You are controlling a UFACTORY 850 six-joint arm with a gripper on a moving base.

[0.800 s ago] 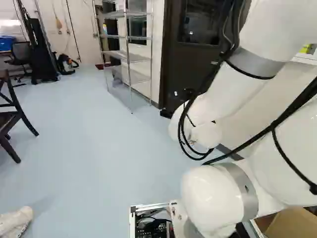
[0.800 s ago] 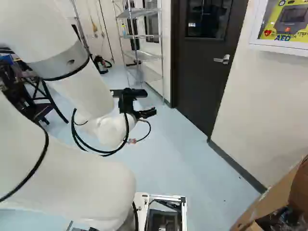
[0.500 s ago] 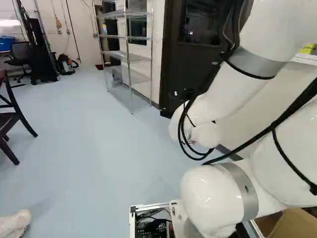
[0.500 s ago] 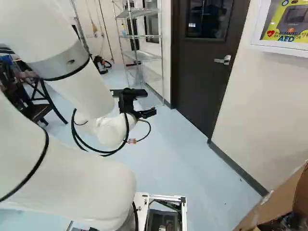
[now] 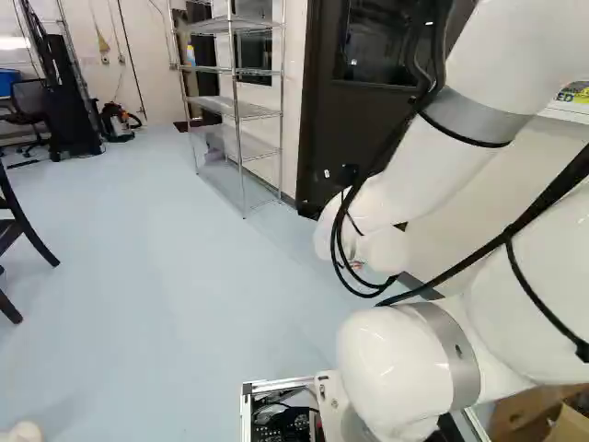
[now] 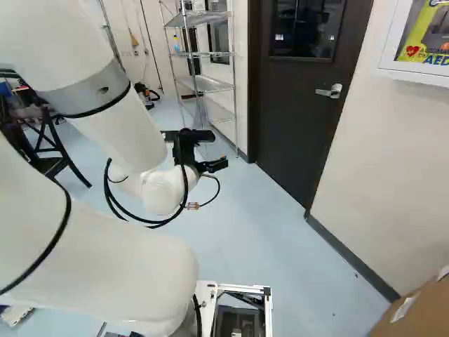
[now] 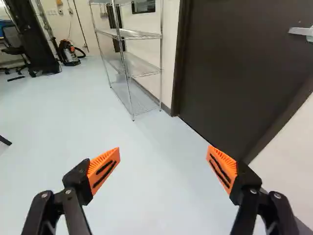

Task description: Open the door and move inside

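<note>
The gripper [image 6: 203, 151] hangs over the floor in the right base view, well short of the door and apart from it. Seen from the wrist, the gripper [image 7: 163, 166] is open, its orange pads wide apart with only floor between them. A dark door [image 6: 295, 119] with a window stands closed in its frame; its silver lever handle [image 6: 330, 91] is at the door's right edge. In the wrist view the same handle [image 7: 302, 32] lies ahead of the gripper, off to the side. The arm hides part of the door in the left base view.
A wire shelf [image 5: 235, 115] stands against the wall beside the door. A white AED cabinet [image 6: 421, 42] hangs on the wall past the handle side, with a cardboard box [image 6: 414, 312] below, close to the base. Dark chair [image 5: 18, 230] at the left base view's left.
The base has moved, shifting the scene in both base views; the box and the chair show less than before. The arm holds its pose against its lowest joint.
</note>
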